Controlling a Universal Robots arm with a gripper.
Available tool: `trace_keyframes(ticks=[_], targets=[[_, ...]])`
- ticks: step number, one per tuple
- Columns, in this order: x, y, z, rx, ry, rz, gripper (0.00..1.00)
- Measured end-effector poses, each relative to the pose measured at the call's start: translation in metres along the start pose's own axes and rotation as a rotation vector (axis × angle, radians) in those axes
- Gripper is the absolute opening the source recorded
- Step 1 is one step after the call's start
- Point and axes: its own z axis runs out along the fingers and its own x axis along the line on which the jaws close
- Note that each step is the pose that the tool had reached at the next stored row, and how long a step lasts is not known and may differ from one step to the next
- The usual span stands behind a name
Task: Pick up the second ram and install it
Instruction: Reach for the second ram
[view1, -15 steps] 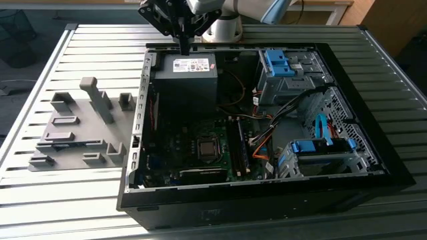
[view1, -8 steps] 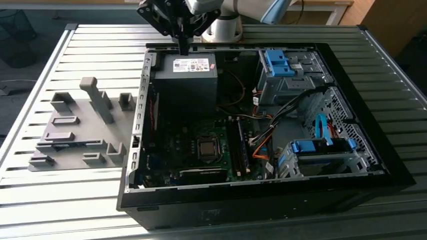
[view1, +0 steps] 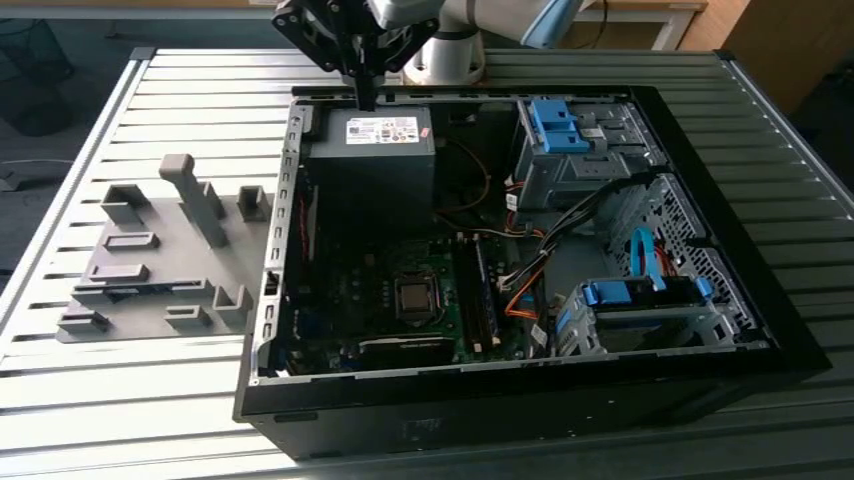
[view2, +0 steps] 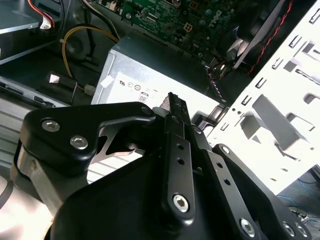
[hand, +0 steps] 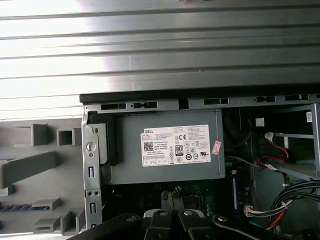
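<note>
My gripper (view1: 363, 102) hangs over the far edge of the open computer case (view1: 747, 300), just above the grey power supply (view1: 380, 160). Its dark fingers are shut together with nothing between them in both wrist views (view2: 172, 101) (hand: 175, 194). A long thin strip with bluish marks, which looks like the second ram (hand: 15, 206), lies in a long holder of the grey fixture (view1: 147, 250) beside the case, at the exterior view's left and well away from the gripper. On the motherboard (view1: 400, 300) one stick (view1: 482, 295) stands in the black slots.
Tall grey fixture blocks (view1: 194, 195) rise next to the case wall (view1: 283, 200). Blue drive cages (view1: 558, 125) (view1: 641, 295) and loose cables (view1: 527, 285) fill the case's right side. The arm's base (view1: 447, 55) stands behind the case on the slatted metal table (view1: 160, 90).
</note>
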Motion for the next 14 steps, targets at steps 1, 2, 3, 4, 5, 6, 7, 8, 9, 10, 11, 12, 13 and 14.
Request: trace_keyframes(ticks=[1, 2, 3, 4, 5, 6, 7, 8, 9, 10, 11, 12, 13, 14], targets=[[0.0002, 0.0000, 0.0000, 0.0000, 0.0000, 0.000, 0.11], [0.0004, 0.0000, 0.0000, 0.0000, 0.0000, 0.000, 0.11], [0.0007, -0.0001, 0.0000, 0.0000, 0.0000, 0.000, 0.11], [0.0009, -0.0001, 0.0000, 0.0000, 0.0000, 0.000, 0.11], [0.0012, -0.0001, 0.0000, 0.0000, 0.0000, 0.000, 0.11], [0.0014, -0.0001, 0.0000, 0.0000, 0.0000, 0.000, 0.11], [0.0016, -0.0001, 0.0000, 0.0000, 0.0000, 0.000, 0.11], [0.0019, -0.0002, 0.0000, 0.0000, 0.0000, 0.000, 0.11], [0.0021, -0.0002, 0.0000, 0.0000, 0.0000, 0.000, 0.11], [0.0023, -0.0002, 0.0000, 0.0001, 0.0000, 0.000, 0.11], [0.0026, -0.0002, 0.0000, 0.0000, 0.0000, 0.000, 0.11], [0.0028, -0.0002, 0.0000, 0.0000, 0.0000, 0.000, 0.11], [0.0031, -0.0002, 0.0000, 0.0000, 0.0000, 0.000, 0.11], [0.0034, -0.0003, 0.0000, 0.0000, 0.0000, 0.000, 0.11]])
